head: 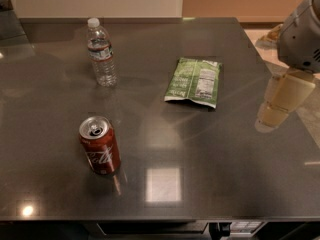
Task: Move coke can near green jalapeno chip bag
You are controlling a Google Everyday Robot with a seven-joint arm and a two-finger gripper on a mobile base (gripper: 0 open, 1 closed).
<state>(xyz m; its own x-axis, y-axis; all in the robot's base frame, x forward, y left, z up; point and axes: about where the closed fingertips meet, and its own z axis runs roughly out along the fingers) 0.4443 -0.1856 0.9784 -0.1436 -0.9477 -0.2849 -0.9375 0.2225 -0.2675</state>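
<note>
The coke can (99, 145) is red with white script and a silver top. It stands upright on the dark table (200, 149), near the front left. The green jalapeno chip bag (194, 81) lies flat toward the back, right of centre, with its white label panel facing up. My gripper (280, 101) hangs over the table's right edge, right of the bag and far from the can. It holds nothing.
A clear plastic water bottle (102, 52) stands upright at the back left, behind the can. The table's right edge runs just under the gripper, with lighter floor (312, 109) beyond it. A wall rises behind the table's far edge.
</note>
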